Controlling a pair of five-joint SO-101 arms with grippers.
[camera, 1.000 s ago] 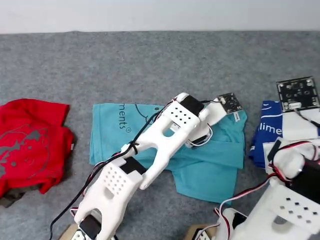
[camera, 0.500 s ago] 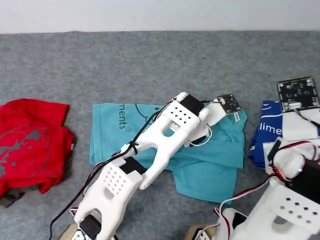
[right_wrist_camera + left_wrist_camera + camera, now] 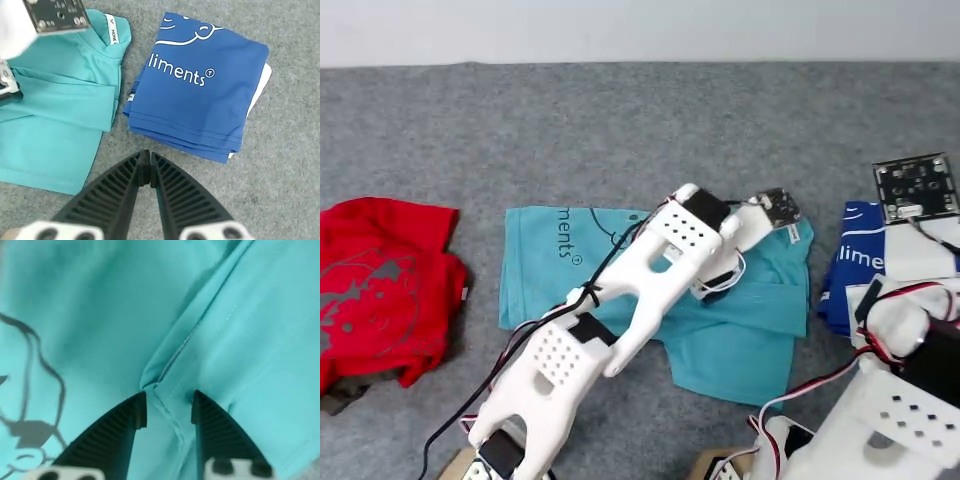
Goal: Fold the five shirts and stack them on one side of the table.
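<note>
Surface (image 3: 620,130): grey, felt-like, wall to wall.
Left: red shirt (image 3: 380,290), crumpled, dark cloth (image 3: 335,400) poking out under its near edge.
Middle: teal shirt (image 3: 550,265), part-folded, sleeve laid across.
Right: blue shirt (image 3: 200,85), folded square, white layer (image 3: 261,90) showing beneath one edge, just beside the teal.

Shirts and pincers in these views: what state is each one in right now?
teal shirt: lying flat, partly folded, one sleeve turned in.
blue shirt: folded, on top of a white garment.
white garment: under the blue shirt, only an edge visible.
red shirt: unfolded, rumpled.
left pincer: open, fingers either side of a seam ridge in the teal shirt.
right pincer: shut, empty, above the table near the blue shirt.
</note>
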